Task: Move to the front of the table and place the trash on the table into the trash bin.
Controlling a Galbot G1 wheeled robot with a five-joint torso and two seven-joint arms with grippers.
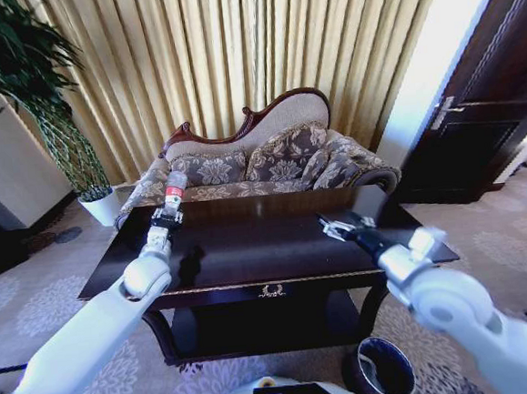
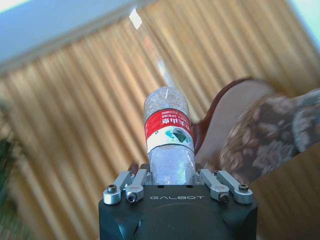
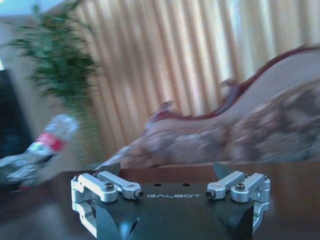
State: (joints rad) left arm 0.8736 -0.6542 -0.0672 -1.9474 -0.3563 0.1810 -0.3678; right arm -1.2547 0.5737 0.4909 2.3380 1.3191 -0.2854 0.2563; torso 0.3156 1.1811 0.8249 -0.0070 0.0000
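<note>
Left gripper [image 1: 168, 214] is clamped on the bottle [image 1: 176, 185], held above the table [image 1: 250, 253]; handing over to the right gripper is required next. Right gripper [image 1: 332, 227] is spread, empty, over the table.

The bench [image 1: 250, 253] stands in front of the robot, and a sofa [image 1: 261, 165] sits just behind it. A plant pot [image 1: 100, 208] is on the floor to the left of the sofa. The trash bin [image 1: 384, 370] sits on the floor by the bench's front right leg. The left gripper [image 1: 166, 216] is above the bench's back left part and holds the bottle [image 1: 175, 187]. The right gripper [image 1: 332, 227] is over the right side.
</note>
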